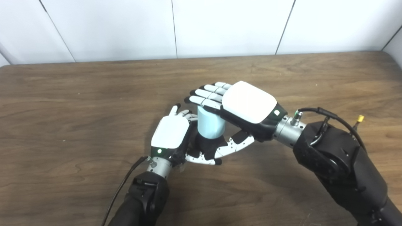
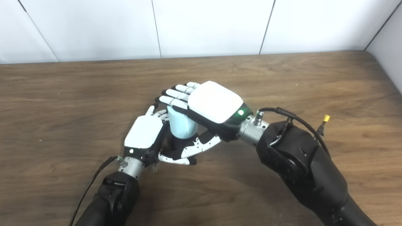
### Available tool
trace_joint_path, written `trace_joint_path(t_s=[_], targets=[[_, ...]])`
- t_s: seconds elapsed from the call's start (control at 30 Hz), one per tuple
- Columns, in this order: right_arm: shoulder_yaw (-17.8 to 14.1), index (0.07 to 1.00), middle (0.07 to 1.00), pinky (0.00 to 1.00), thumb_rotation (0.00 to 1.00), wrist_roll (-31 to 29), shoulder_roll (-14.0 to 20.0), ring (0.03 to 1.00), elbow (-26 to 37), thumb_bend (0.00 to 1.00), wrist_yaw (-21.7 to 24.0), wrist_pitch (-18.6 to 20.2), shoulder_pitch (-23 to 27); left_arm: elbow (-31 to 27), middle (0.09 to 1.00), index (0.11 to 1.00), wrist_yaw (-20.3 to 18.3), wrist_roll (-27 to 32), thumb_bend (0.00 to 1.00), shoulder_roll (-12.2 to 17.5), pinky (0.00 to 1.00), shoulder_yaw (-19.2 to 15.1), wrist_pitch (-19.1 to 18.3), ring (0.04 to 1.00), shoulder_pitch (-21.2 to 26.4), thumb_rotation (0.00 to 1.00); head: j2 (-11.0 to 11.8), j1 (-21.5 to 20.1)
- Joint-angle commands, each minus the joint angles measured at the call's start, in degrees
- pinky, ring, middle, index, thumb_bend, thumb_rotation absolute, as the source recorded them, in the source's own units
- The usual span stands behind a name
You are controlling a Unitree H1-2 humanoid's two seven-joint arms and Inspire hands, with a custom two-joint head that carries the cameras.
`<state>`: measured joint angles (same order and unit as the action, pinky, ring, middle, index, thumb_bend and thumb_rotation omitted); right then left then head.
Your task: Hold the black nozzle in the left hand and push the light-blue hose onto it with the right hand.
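Note:
My left hand [image 1: 171, 133] is shut on the black nozzle [image 1: 205, 145], which stands upright at the table's middle; only its dark lower part shows between fingers and thumb. The light-blue hose [image 1: 210, 124], a short wide cylinder, sits upright on top of the nozzle. My right hand [image 1: 241, 105] is shut on the light-blue hose from the right, fingers [image 1: 205, 95] over its top and far side, thumb [image 1: 238, 144] below near the nozzle. Both hands touch or nearly touch around the pieces. The same shows in the right eye view: hose [image 2: 182, 125], left hand [image 2: 144, 131], right hand [image 2: 210, 102].
The brown wooden table [image 1: 78, 103] runs to a white panelled wall at the back. A black cable [image 1: 333, 114] with a yellow-tipped connector [image 1: 360, 118] hangs at my right forearm. Another cable [image 1: 125, 179] trails from my left wrist.

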<state>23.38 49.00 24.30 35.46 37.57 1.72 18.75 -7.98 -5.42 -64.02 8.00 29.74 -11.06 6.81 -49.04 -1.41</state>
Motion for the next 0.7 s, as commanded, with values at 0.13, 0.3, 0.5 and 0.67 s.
trace_joint_path(t_s=[0.13,0.3,0.5,0.67], targets=[[3.23,0.9,0.899,0.89,0.84,-1.49,1.91,0.908,-3.95,0.58,8.11,1.01,-1.49,-0.15,0.756,0.483,-2.44,-0.06,0.52,-0.38,1.0,0.73,-0.25,0.861,-0.7,0.05,-0.04,-0.04],[3.65,0.893,0.896,0.89,0.82,-1.7,2.08,0.904,-3.71,0.58,8.06,1.06,-1.07,-0.29,0.757,0.483,-2.66,0.08,0.52,-0.31,1.0,0.68,-0.25,0.862,-0.71,0.05,-0.04,-0.31],[4.46,0.876,0.886,0.88,0.8,-1.51,2.16,0.892,-3.27,0.58,8.69,1.11,-0.72,-0.65,0.759,0.484,-3.06,0.36,0.52,-0.29,1.0,0.75,-0.29,0.864,-0.83,0.05,-0.22,0.13],[4.42,0.879,0.89,0.88,0.8,-1.02,2.67,0.893,-3.37,0.59,8.32,1.34,-1.59,-0.61,0.76,0.484,-2.99,0.42,0.52,-0.29,1.0,0.69,-0.35,0.868,-0.8,0.05,-0.32,-0.09]])
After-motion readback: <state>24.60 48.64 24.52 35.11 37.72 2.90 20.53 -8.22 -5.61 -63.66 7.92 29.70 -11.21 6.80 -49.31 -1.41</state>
